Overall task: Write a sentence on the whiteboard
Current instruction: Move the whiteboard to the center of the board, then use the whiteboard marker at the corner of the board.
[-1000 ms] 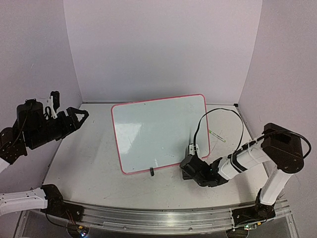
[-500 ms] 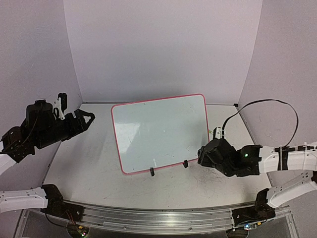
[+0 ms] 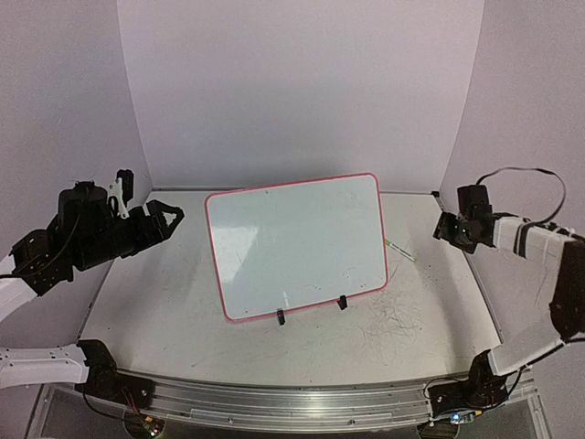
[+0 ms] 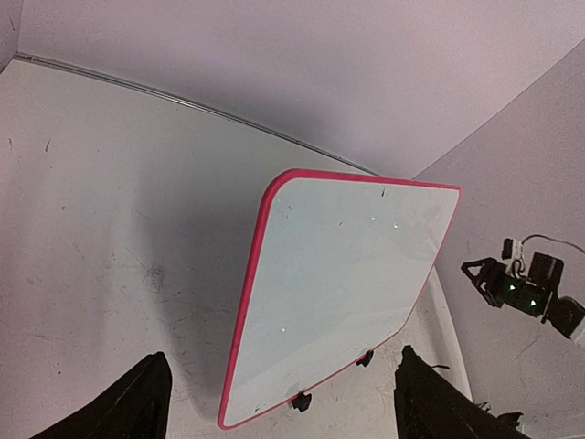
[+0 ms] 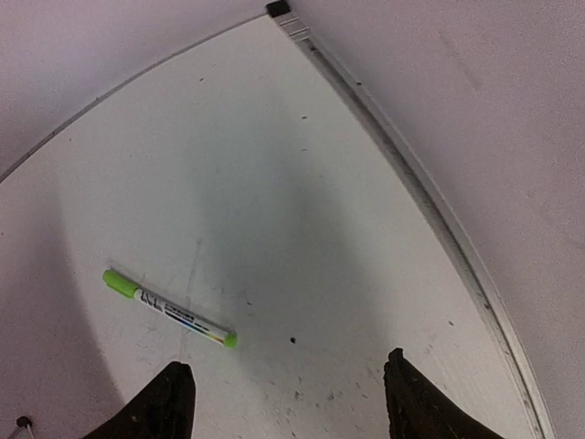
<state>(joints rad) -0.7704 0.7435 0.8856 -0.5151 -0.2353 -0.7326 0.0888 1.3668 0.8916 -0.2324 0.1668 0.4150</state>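
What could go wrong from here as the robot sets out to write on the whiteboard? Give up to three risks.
1. The marker lies flat on the table. The open right jaws could nudge it and send it rolling instead of gripping it.
2. The whiteboard stands tilted on just two small clip feet. Pen pressure might slide it back or tip it over.

Smooth glossy whiteboard (image 3: 297,242) face with small glints, pink-red plastic-looking rim. Under it the desk (image 3: 164,311): matt white, scuffed, dark scratches. Right of whiteboard, marker (image 5: 169,308): shiny green-white plastic. Matt black left pincer (image 3: 170,219), right pincer (image 5: 285,402). Brushed metal rail (image 3: 292,402) before whiteboard.
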